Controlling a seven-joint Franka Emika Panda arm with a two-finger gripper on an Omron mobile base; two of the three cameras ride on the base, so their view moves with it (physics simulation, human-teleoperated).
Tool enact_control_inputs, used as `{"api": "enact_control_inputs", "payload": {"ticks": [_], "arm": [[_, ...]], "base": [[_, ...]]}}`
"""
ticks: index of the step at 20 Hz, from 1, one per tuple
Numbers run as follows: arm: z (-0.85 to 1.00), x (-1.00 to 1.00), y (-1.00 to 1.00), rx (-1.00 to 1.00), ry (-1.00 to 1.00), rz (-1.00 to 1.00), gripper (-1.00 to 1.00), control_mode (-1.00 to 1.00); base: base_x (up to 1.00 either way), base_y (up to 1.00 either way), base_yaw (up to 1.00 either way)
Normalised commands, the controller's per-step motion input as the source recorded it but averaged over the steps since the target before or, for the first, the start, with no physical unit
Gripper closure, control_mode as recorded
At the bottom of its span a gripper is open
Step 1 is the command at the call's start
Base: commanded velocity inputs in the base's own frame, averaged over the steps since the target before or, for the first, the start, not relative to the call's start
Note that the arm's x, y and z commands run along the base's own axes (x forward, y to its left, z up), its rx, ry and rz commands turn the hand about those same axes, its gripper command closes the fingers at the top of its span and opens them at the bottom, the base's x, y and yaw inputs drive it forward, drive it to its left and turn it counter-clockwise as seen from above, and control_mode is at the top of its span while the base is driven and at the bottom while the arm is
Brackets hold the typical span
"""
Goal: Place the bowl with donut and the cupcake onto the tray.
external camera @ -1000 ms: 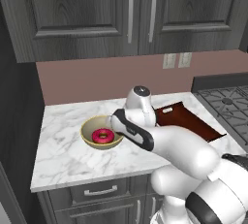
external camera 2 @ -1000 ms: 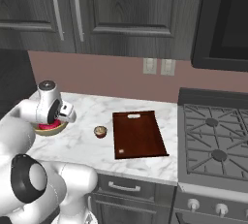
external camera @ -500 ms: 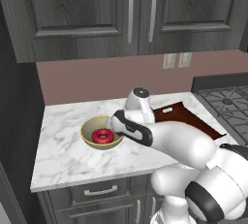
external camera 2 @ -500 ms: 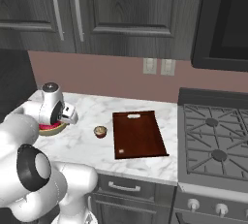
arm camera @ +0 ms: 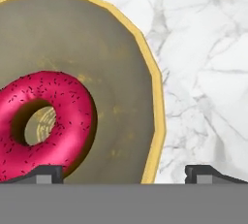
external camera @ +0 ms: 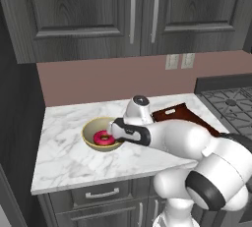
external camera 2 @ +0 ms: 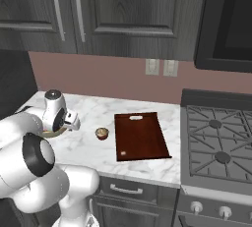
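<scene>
Right base view: tray (external camera 2: 141, 137) lies lengthwise, slot handle toward the wall.

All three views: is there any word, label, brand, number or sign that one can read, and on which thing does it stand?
No readable text in any view.
The bowl, the donut, the cupcake and the tray bear no writing.
The cabinet doors, the wall outlets and the stove bear no label; the stove's knobs are too small to show any marking.
</scene>
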Motion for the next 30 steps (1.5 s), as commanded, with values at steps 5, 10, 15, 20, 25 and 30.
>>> {"api": "enact_control_inputs", "payload": {"ticks": [5,10,15,20,25,30], "arm": [[-0.17,0.17,0.04,0.0,0.0,0.0,-1.0,-1.0],[-0.1,0.1,0.04,0.0,0.0,0.0,-1.0,-1.0],[0.0,0.0,0.01,0.0,0.0,0.0,1.0,-1.0],[0.09,0.01,0.0,0.01,0.0,-0.02,1.0,-1.0],[0.48,0.02,-0.08,0.02,-0.05,-0.07,1.0,-1.0],[0.69,-0.01,-0.3,0.0,-0.04,-0.07,1.0,-1.0]], "base": [[0.0,0.0,0.0],[0.0,0.0,0.0],[0.0,0.0,0.0],[0.0,0.0,0.0],[0.0,0.0,0.0],[0.0,0.0,0.0]]}}
